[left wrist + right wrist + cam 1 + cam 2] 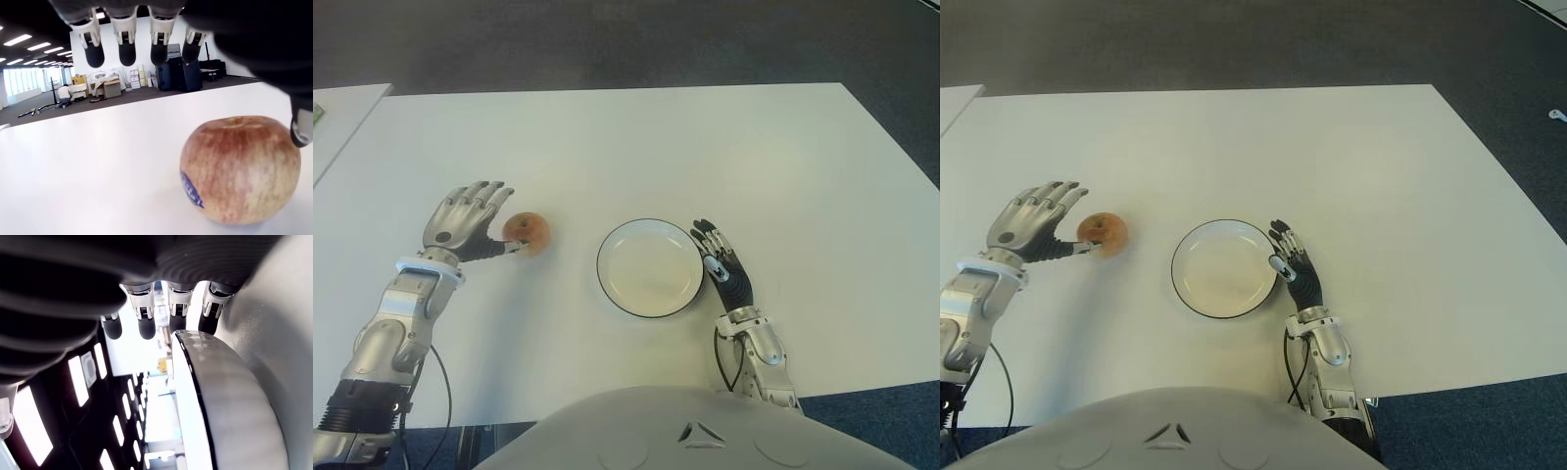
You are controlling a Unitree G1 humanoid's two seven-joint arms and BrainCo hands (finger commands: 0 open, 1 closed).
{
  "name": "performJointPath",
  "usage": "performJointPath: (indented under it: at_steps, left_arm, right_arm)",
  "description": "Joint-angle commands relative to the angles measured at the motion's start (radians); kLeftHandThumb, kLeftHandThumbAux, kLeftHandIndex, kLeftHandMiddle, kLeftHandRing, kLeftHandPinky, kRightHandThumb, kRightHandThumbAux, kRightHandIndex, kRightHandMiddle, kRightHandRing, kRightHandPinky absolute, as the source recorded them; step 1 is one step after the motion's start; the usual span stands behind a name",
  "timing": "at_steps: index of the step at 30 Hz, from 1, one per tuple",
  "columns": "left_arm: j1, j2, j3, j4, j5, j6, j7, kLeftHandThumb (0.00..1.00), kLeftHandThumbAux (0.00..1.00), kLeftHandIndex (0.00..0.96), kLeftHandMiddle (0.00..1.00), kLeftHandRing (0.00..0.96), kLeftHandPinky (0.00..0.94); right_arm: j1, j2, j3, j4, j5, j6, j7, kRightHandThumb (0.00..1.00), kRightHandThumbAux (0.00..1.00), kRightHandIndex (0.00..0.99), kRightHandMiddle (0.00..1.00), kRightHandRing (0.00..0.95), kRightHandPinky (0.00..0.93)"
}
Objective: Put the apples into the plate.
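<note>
One reddish-yellow apple (528, 232) with a small blue sticker (191, 189) sits on the white table (636, 147), left of the plate. My left hand (470, 223) is just left of it, fingers spread above and past it, thumb tip (300, 130) touching the apple's side; the hand is not closed around it. The white plate (650, 267) with a dark rim lies near the table's front middle and holds nothing. My right hand (720, 264) shows at the plate's right rim (195, 382), fingers extended and holding nothing.
A second white table's corner (337, 113) shows at the far left. Dark carpet (626, 39) lies beyond the far edge. A cable (440, 382) hangs by my left forearm at the table's front edge.
</note>
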State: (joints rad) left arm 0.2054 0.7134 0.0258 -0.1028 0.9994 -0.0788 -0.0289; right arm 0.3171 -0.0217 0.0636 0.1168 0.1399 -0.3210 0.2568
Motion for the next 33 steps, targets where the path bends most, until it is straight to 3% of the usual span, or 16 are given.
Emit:
performJointPath:
  at_steps: [1, 33]
  left_arm:
    - [-0.019, 0.01, -0.028, 0.048, -0.011, 0.0, 0.007, 0.284, 0.363, 0.008, 0.0, 0.0, 0.019]
    - [-0.125, 0.029, -0.145, 0.223, -0.013, -0.003, 0.074, 0.303, 0.294, 0.0, 0.0, 0.0, 0.0]
  right_arm:
    - [0.046, -0.013, -0.01, 0.077, -0.015, 0.047, -0.012, 0.105, 0.461, 0.0, 0.0, 0.0, 0.0]
    - [0.041, -0.011, -0.023, 0.1, -0.011, 0.045, -0.007, 0.114, 0.453, 0.0, 0.0, 0.0, 0.0]
